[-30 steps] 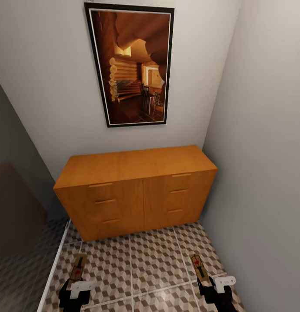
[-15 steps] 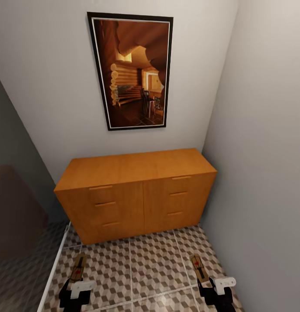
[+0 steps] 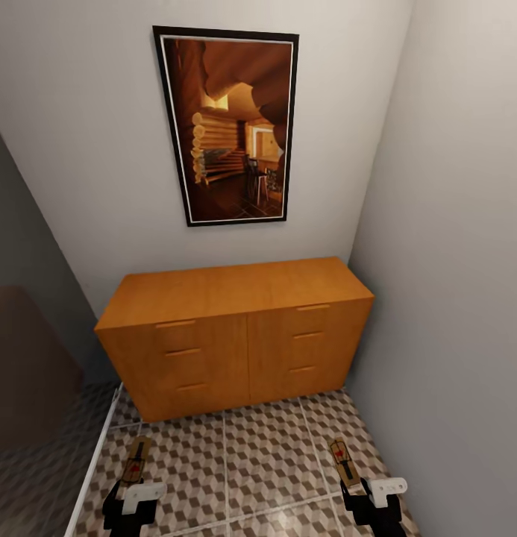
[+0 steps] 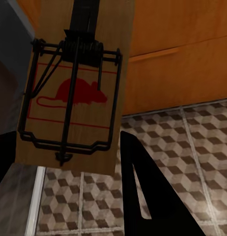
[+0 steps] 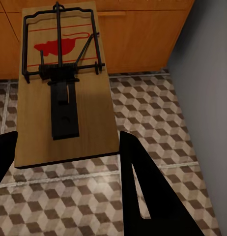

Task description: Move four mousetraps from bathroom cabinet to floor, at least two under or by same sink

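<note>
Nearest the camera, at the lower edge of the head view, the left gripper (image 3: pixel 131 488) and the right gripper (image 3: pixel 365 488) are seen low over the bathroom floor (image 3: pixel 258 455), each closed on the near end of a mousetrap. The left mousetrap (image 3: pixel 136 461) is clamped at one short end, and its long axis runs straight out ahead of the fingers toward the cabinet. In the left wrist view the board (image 4: pixel 76 88) is shown face-on, the red mouse mark and wire bar plainly readable, with a dark finger (image 4: pixel 148 196) beside it. The right mousetrap (image 3: pixel 342 462) is held the same way; in the right wrist view its board (image 5: pixel 64 83) lies flat between the fingers (image 5: pixel 143 191), the sprung end pointing away from the wrist.

Both boards are carried above the tiles rather than resting on them (no contact with the floor can be made out), so neither is judged placed yet. The arms are kept low and drawn in, one to each side, wrists roughly level; neither is nearer the floor than the other by any margin that can be told.

Farther off, the cabinet (image 3: pixel 236 332) stands against the back wall with its drawers closed and its top bare. Above it a framed picture (image 3: pixel 227 125) is hung. A grey wall (image 3: pixel 452 261) closes the right side.
</note>
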You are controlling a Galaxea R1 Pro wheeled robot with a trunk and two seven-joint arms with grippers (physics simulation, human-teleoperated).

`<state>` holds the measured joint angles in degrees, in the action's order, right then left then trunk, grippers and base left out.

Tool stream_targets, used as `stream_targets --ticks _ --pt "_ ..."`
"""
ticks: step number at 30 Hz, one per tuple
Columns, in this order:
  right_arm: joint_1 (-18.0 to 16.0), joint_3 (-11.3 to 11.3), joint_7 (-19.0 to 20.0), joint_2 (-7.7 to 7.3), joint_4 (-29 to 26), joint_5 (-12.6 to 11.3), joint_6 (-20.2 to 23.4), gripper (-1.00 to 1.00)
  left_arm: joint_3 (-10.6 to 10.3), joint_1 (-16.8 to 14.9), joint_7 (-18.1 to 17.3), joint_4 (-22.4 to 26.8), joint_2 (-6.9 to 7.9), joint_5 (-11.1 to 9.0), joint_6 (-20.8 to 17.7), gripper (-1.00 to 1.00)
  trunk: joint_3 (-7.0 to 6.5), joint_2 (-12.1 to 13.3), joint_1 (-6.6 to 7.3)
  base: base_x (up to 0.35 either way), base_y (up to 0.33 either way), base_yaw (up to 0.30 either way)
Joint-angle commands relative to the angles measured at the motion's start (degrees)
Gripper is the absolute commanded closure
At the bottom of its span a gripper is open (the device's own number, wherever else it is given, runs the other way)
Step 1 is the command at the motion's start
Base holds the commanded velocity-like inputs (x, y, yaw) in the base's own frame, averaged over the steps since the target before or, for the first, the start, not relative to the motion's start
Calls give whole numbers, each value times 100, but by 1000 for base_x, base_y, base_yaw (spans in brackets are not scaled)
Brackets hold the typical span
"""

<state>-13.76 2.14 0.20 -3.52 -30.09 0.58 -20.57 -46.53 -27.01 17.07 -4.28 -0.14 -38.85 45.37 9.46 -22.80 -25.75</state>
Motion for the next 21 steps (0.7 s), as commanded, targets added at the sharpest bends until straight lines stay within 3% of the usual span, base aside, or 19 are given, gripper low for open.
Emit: stream_targets --ticks 1,8,21 --pt "-4 15 -14 -3 3 -17 -16 100 -28 -6 86 -11 -4 62 -1 100 11 -11 -3 0 0 148" --pt "-4 22 -290 7 5 -22 -17 100 -28 -6 86 -11 -4 62 -1 100 11 -11 -3 0 0 226" --pt "-4 23 -327 8 12 -23 -16 100 -27 -6 86 -11 -4 62 -2 100 11 -11 -3 0 0 246"
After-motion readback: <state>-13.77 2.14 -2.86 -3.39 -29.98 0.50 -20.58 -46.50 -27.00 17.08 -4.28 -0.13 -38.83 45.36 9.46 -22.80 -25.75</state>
